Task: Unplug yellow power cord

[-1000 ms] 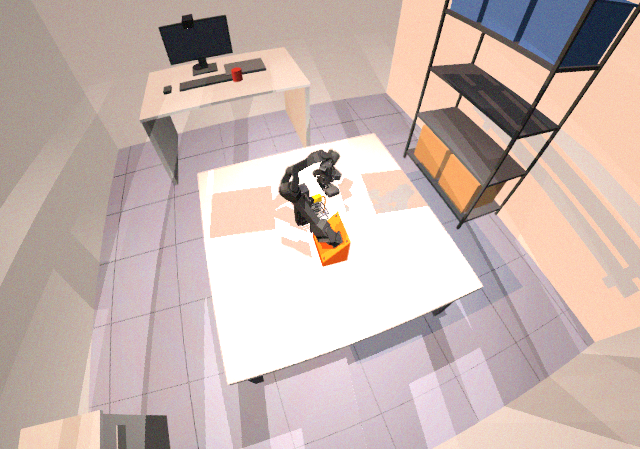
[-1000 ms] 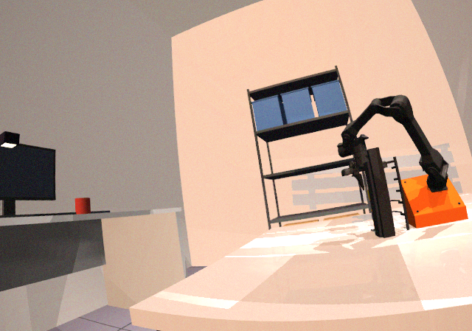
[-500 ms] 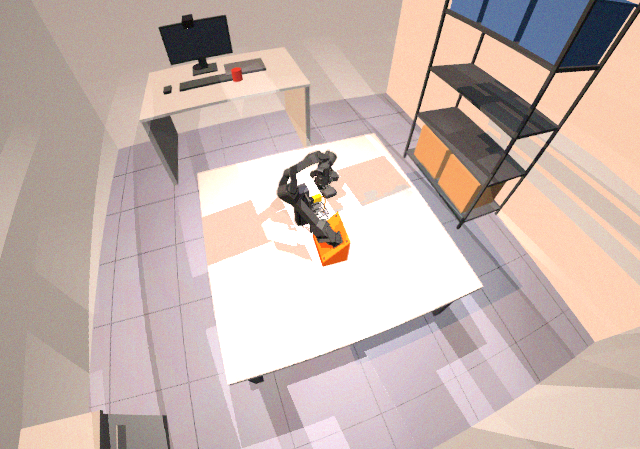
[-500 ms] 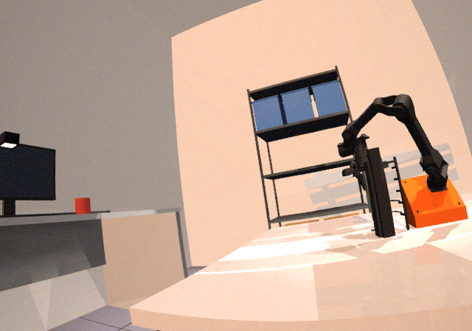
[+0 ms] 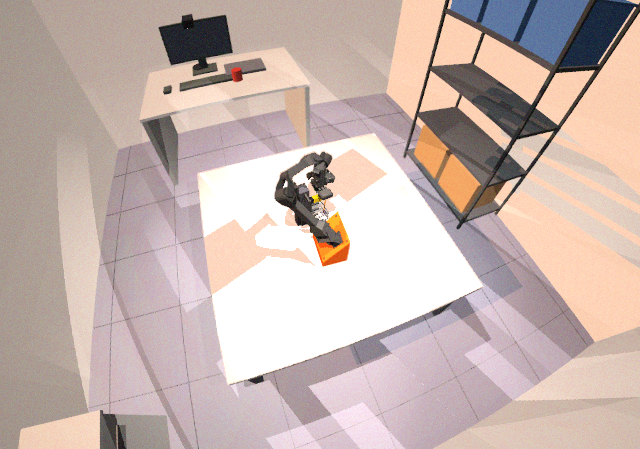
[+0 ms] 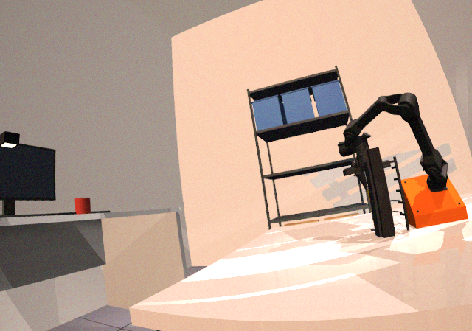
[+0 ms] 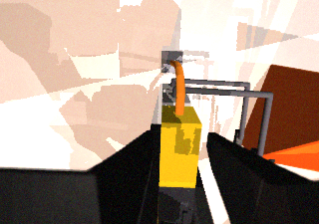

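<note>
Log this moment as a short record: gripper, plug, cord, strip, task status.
gripper: part open, fingers either side of the plug, not clamped
plug: yellow block between the fingers, lower end against the dark strip
cord: orange, curving away from the plug's far end
power strip: dark bar standing upright on the table
task status: plug not yet gripped or pulled
</note>
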